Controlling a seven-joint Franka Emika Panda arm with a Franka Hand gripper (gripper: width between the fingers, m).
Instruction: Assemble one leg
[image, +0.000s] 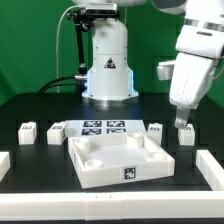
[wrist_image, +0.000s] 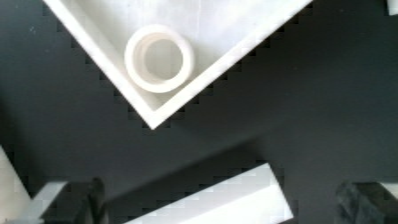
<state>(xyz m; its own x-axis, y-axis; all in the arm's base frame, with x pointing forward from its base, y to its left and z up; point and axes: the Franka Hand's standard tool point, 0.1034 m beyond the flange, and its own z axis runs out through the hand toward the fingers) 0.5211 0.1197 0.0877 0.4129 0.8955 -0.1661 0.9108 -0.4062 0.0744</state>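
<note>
1. Presently we find the gripper (image: 183, 122) hanging just above the leg (image: 186, 134), at the exterior view's right side of the black worktop (image: 40, 105).
2. We record the gripper as open. In the wrist view its dark fingers (wrist_image: 68, 200) stand wide apart with the leg (wrist_image: 222, 196) between them, and a dark gap shows on each side of it.
3. We cannot tell whether the fingertips have reached the level of the leg's top.
4. The leg stands on the worktop, apart from the tray piece (image: 120, 160) and near that piece's front corner on the exterior view's right.
5. In the wrist view that corner of the tray piece (wrist_image: 214, 30) shows a round socket (wrist_image: 157, 58), and nothing sits in it.
6. We count three further pegs on the worktop: one (image: 155, 130) just beside the leg, and two (image: 27, 131) (image: 55, 131) at the exterior view's left.
7. The marker board (image: 103, 127) lies flat behind the tray piece, between those pegs.
8. The robot base (image: 108, 65) stands at the rear centre.
</note>
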